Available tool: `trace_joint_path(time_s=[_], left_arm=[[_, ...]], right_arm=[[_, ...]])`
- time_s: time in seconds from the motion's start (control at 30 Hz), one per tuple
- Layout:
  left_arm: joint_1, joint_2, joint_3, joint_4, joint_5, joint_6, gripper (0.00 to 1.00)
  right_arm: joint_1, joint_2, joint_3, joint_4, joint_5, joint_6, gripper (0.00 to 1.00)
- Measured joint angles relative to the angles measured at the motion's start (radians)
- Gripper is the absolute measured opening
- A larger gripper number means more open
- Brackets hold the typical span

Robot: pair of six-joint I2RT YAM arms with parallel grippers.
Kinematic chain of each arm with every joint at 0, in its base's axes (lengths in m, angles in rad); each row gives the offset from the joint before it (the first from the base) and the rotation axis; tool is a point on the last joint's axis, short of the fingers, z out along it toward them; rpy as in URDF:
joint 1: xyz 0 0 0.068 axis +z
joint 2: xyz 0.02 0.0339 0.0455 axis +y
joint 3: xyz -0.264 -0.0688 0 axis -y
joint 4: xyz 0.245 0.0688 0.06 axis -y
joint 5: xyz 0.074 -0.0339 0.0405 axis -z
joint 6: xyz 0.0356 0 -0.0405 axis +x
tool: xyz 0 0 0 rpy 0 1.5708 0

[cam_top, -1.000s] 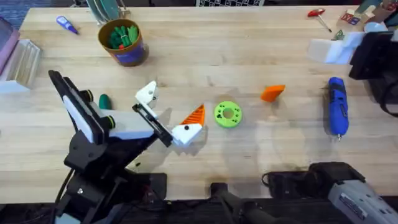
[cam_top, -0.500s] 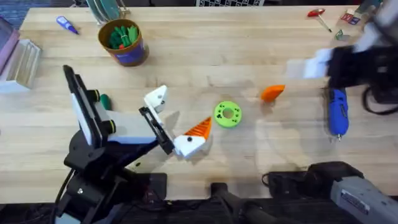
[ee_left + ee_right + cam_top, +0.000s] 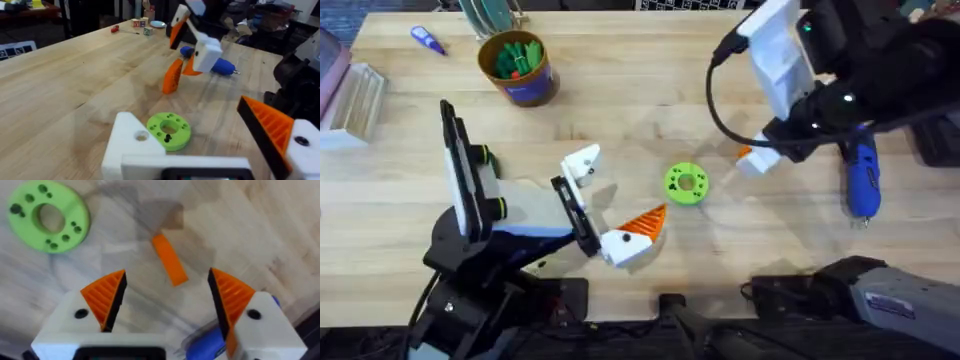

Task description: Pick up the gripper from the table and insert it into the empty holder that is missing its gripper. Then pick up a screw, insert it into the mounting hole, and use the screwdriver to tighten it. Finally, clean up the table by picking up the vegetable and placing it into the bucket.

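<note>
While checking from the right gripper (image 3: 167, 287) outward: finding its ribbed orange pads spread wide and hanging over the orange wedge (image 3: 170, 260), straddling it without touching. Noting the wedge resting on the table (image 3: 250, 225), seemingly up on a narrow edge, just beside the blue screwdriver (image 3: 863, 175) and near the green disc (image 3: 49, 216). Judging the wedge to be light, stiff printed plastic, smooth on its flats and likely to skid or tip over; advising closing across its two long faces, near the middle. Finding the left gripper (image 3: 615, 192) also parted and holding nothing, presenting one orange pad and one bare white holder (image 3: 582, 162) toward the disc. Recording the bucket (image 3: 535, 92) standing upright, well apart at the far left, carrying several green pieces (image 3: 515, 55). Spotting a dark green piece (image 3: 486, 157) beside the left arm, mostly hidden; taking it for the vegetable.
</note>
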Motion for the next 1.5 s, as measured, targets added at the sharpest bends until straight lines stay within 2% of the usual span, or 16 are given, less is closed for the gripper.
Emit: trace_joint_path(time_s=[0.07,0.17,0.33,0.43,0.57,0.8,0.93,0.97,1.0,1.03,1.23,1.43,1.5], left_arm=[[0.0,0.0,0.0,0.0,0.003,0.0,0.909],[0.0,0.0,0.0,-0.001,0.009,0.0,0.909],[0.0,0.0,0.0,-0.001,0.013,0.0,0.909],[0.0,0.0,0.0,-0.001,0.013,0.0,0.909],[0.0,0.0,0.0,-0.002,0.013,0.0,0.909],[0.0,0.0,0.0,-0.002,0.013,0.0,0.909],[0.0,0.0,0.0,-0.002,0.013,0.0,0.909],[0.0,0.0,0.0,-0.002,0.013,0.0,0.909],[0.0,0.0,0.0,-0.002,0.013,0.0,0.909],[0.0,0.0,0.0,-0.002,0.013,0.0,0.909],[0.0,0.0,0.0,-0.002,0.013,0.0,0.909],[0.0,0.0,0.0,-0.002,0.013,0.0,0.908],[0.0,0.0,0.0,-0.002,0.014,0.0,0.909]], right_arm=[[0.0,0.033,0.004,0.029,0.016,-0.03,0.989],[-0.001,0.08,0.008,0.034,0.028,-0.07,0.921],[-0.006,0.137,0.008,0.039,0.038,-0.114,0.892],[-0.013,0.144,0.008,0.041,0.038,-0.122,0.849],[-0.038,0.144,0.008,0.034,0.038,-0.131,0.744],[-0.068,0.144,0.008,0.038,0.037,-0.133,0.653],[-0.068,0.144,0.008,0.038,0.037,-0.133,0.456],[-0.068,0.144,0.008,0.038,0.017,-0.134,0.149],[-0.068,0.144,0.011,0.038,0.008,-0.132,0.05],[-0.067,0.144,0.012,0.039,0.002,-0.133,0.019],[-0.068,0.115,0.012,0.032,-0.01,-0.133,0.012],[-0.079,-0.082,0.049,-0.034,-0.03,-0.12,0.01],[-0.11,-0.169,0.059,-0.033,-0.105,-0.1,0.01]])
